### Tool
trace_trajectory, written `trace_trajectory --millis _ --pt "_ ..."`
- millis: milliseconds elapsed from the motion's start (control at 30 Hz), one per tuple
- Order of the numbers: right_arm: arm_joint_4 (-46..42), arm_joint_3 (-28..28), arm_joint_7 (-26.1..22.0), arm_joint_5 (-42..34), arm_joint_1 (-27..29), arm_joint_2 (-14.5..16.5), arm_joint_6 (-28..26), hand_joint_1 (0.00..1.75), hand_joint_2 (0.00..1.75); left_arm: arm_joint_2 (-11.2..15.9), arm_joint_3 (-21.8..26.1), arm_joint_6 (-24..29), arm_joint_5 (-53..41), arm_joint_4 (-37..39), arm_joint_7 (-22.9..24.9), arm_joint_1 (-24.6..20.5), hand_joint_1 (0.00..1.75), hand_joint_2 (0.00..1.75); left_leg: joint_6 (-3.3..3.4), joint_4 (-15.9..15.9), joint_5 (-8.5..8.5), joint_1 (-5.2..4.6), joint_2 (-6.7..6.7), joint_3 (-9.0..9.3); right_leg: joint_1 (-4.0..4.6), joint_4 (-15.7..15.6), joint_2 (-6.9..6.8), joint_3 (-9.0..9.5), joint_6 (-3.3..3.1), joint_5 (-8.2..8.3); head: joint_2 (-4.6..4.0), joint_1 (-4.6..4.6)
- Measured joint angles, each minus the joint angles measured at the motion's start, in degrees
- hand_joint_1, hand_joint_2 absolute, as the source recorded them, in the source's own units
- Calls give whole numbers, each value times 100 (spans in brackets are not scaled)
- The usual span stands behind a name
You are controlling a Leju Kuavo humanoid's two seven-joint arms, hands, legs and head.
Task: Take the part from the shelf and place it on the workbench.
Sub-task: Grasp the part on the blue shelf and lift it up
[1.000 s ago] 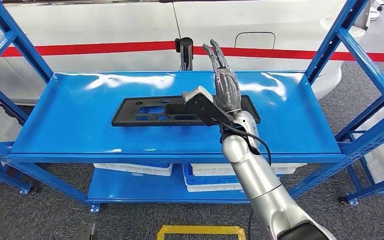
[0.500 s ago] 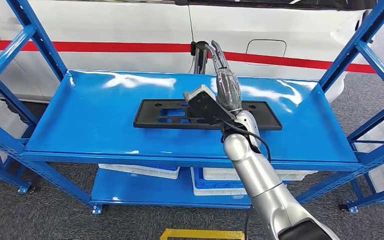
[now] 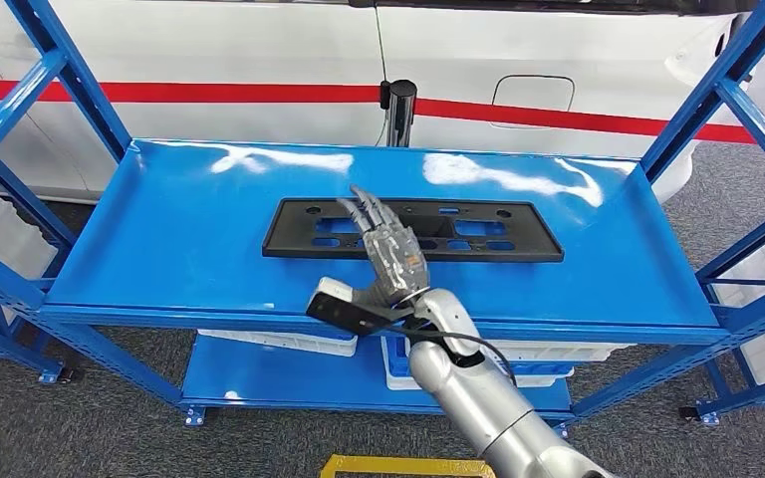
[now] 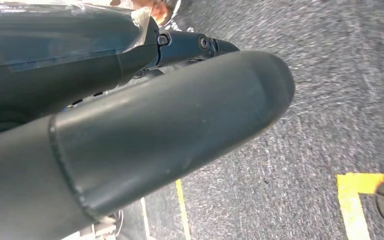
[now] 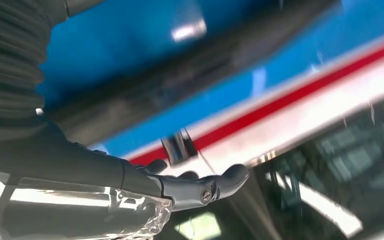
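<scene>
The part (image 3: 413, 229), a long flat black panel with cut-outs and small holes, lies flat on the top deck of the blue shelf (image 3: 159, 249), roughly at the middle of that deck and with its long side running parallel to the shelf's front edge.

The right arm (image 3: 478, 398), silver and jointed, rises from below the shelf's front edge and bends at the wrist so that the right hand (image 3: 388, 254) reaches up and over the deck. The hand is held palm-down and stretched forward, its fingers (image 3: 367, 211) straight, close together and pointing toward the back of the shelf. The fingertips overlap the part near its middle, just on the far long edge; whether they touch it cannot be told from the head view. The hand holds nothing and its fingers are extended rather than curled. A grey camera block (image 3: 344, 307) sticks out sideways from the wrist, hanging just over the shelf's front lip.

The right wrist view is blurred: it shows the outstretched dark fingers (image 5: 200, 187), with the shelf's blue surface and the dark band of the part beyond them.

The left hand (image 4: 130, 135) appears close up in its wrist view over grey carpet; how its fingers lie cannot be told.

Behind the shelf stands a white car (image 3: 259, 50) with a red barrier tape in front of it, and white bins (image 3: 279, 341) sit on the shelf's lower deck.
</scene>
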Motion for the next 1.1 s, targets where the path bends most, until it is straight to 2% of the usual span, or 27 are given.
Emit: trace_trajectory --millis 200,433,567,767,1100 --pt "513 201 279 403 186 177 -153 0 175 -27 -82 -5 -119 0 -186 -4 0 0 -19 -11 -7 43 5 8 19 3 1 -13 -10 -7 0 0" --pt "775 189 408 591 92 212 -356 0 175 -29 -79 -10 -67 0 -190 -4 0 0 -52 -15 -30 61 10 52 34 6 1 -28 -48 -45 -1 2" --pt "836 103 425 612 63 230 -463 0 175 -28 -72 -9 -56 0 -104 -3 0 0 -57 -15 -33 62 10 59 35 7 1 -13 -39 -45 0 1" --pt "740 -230 465 704 67 237 -414 0 175 -27 -55 -30 -143 0 -20 4 0 0 -57 -15 -31 61 7 52 36 11 1 29 -32 -41 -1 1" --pt "311 -532 645 1186 224 177 -247 0 175 -31 -55 -67 -303 0 -173 0 0 0 -59 -16 -35 60 10 51 37 11 2 23 -33 -44 1 1"
